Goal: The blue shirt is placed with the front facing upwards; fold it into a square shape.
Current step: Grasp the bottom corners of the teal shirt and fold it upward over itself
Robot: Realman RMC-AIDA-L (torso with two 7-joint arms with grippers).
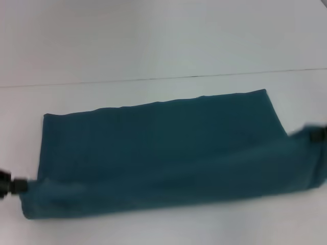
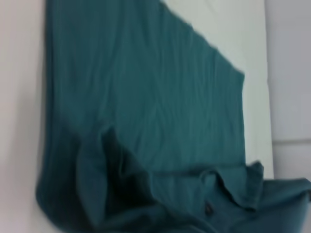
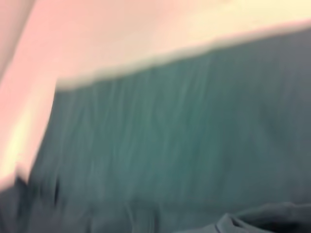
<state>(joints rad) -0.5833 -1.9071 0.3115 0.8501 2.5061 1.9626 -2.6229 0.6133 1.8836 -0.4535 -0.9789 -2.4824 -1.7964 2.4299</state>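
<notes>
The blue shirt (image 1: pixel 153 138) lies across the white table as a long teal band, plain side up. Its near long edge is doubled over and stretched between my two grippers. My left gripper (image 1: pixel 19 186) is at the shirt's near left end, shut on the fabric there. Gripping the near right end, a little higher in the head view, is my right gripper (image 1: pixel 317 135). In the left wrist view the shirt (image 2: pixel 146 97) bunches close to the camera, with the ribbed collar (image 2: pixel 238 189) and a small dark tag (image 2: pixel 209 208) showing. The right wrist view shows mostly flat shirt cloth (image 3: pixel 170 136).
The white table (image 1: pixel 153 41) reaches well beyond the shirt at the back, crossed by a thin dark seam (image 1: pixel 153 78). A strip of bare table (image 1: pixel 179 229) shows in front of the shirt.
</notes>
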